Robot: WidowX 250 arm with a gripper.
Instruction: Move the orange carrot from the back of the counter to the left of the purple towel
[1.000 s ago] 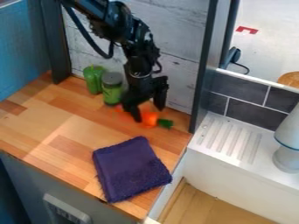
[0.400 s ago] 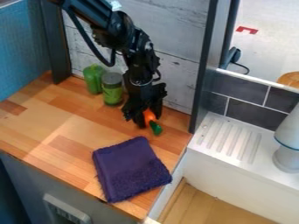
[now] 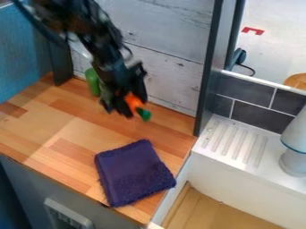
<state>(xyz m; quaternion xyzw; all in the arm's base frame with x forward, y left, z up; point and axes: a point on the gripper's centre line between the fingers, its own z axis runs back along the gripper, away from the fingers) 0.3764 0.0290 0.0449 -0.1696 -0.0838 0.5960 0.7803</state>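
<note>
So the black gripper [image 3: 133, 106] has an orange carrot [image 3: 133, 100] pinched between its 2 fingers, green end [image 3: 144, 114] poking out, angled down toward the camera's lower right. It's all over the back part of the wooden counter [image 3: 71, 127], pretty near the whitish plank wall [image 3: 170, 74]. Some green object [image 3: 92, 82] stands just left of the arm in the view, partly covered by it. Closer to the camera there's 1 folded purple cloth [image 3: 134, 173] lying flat on the wood, well apart from the gripper. Off to the right sits a white ridged drainboard [image 3: 227, 159] with dark tiles [image 3: 254, 117] behind it.
</note>
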